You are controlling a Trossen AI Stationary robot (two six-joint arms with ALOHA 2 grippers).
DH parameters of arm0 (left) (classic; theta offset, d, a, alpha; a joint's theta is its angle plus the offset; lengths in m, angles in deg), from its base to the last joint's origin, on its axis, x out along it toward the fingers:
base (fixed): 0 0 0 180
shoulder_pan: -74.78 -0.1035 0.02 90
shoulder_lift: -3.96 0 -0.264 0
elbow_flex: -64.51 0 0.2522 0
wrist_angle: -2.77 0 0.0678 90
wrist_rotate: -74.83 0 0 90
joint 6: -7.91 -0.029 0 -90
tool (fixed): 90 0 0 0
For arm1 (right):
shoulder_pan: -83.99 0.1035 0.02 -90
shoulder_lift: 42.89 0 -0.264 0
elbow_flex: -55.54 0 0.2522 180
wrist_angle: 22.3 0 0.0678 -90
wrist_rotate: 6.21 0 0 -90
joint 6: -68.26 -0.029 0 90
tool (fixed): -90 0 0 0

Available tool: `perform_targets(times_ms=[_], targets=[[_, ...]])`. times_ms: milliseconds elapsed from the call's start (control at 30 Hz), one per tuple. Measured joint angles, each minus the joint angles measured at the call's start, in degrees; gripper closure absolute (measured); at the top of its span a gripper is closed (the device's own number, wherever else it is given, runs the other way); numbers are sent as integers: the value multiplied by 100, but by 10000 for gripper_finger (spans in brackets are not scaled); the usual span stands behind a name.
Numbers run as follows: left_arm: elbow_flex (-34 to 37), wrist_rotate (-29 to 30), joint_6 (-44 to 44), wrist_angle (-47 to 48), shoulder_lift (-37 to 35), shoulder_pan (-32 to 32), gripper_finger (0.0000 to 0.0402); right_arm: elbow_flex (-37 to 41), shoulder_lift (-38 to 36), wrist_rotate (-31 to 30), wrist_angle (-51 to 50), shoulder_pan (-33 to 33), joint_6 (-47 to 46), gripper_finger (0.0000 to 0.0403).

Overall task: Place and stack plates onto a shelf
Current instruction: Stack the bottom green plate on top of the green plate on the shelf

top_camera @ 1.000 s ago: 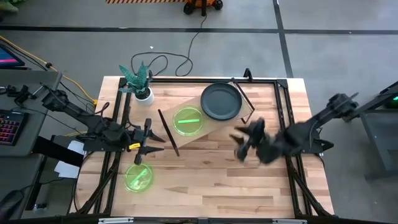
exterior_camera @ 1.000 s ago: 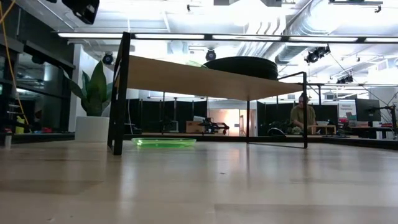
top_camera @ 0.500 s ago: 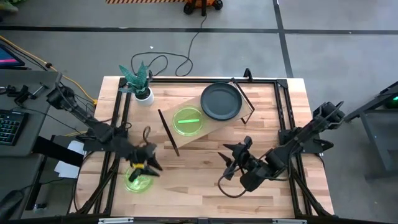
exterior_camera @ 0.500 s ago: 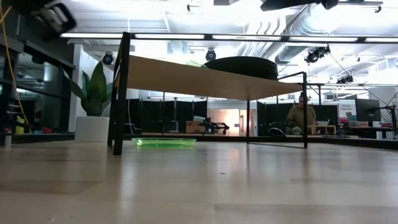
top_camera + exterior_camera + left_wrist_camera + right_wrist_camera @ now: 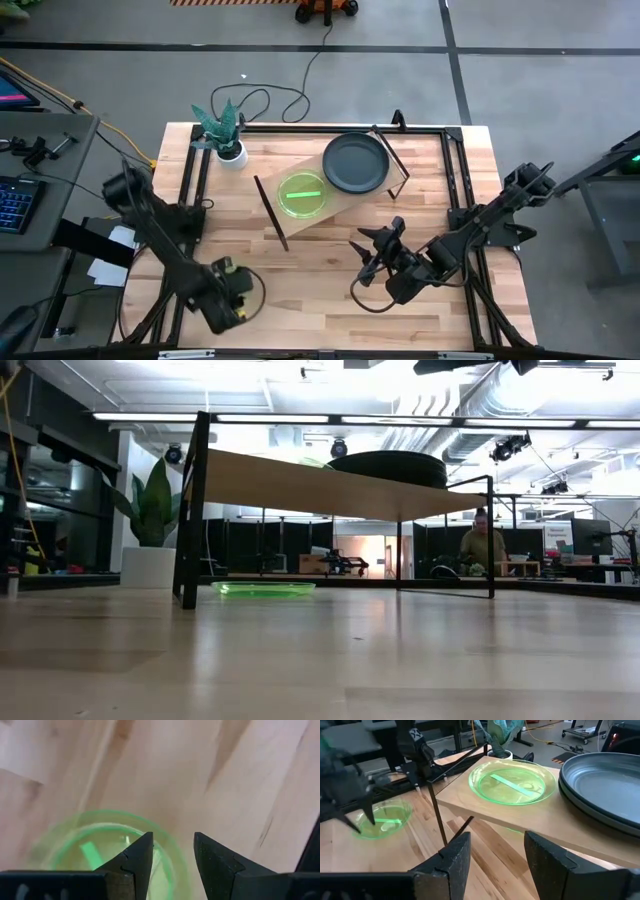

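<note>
Left wrist view | green plate [image 5: 107, 851] translucent, round | left gripper [image 5: 172, 855] fingers [image 5: 137, 857] parted

Shelf [image 5: 345, 205]: stands on the table's [image 5: 330, 300] far half, set askew. On it, two plates side by side: one [image 5: 302, 194] toward the left, one [image 5: 354, 162] toward the right rear, apparently a stack of two. Potted plant [image 5: 222, 130]: far-left corner, beside the shelf. Third plate [image 5: 107, 852]: on the tabletop near the front-left edge, directly under the left gripper [image 5: 232, 292]. Right gripper [image 5: 370, 260]: over the table in front of the shelf
</note>
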Motion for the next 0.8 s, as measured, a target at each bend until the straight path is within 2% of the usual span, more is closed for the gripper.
perform_targets(times_ms=[133,267,400,567,800], targets=[[-447,-198,105,-11,730,55,271,0,0,2,0,2,0,233],[-807,-172,121,-22,1141,133,271,0,0,7,-2,0,8,233],[-911,-22,455,176,1334,169,271,0,0,21,-11,0,21,233],[-904,-201,993,850,1481,168,271,0,0,24,-28,1,0,233],[-893,-375,1187,739,1488,261,271,0,0,87,-28,1,-4,233]])
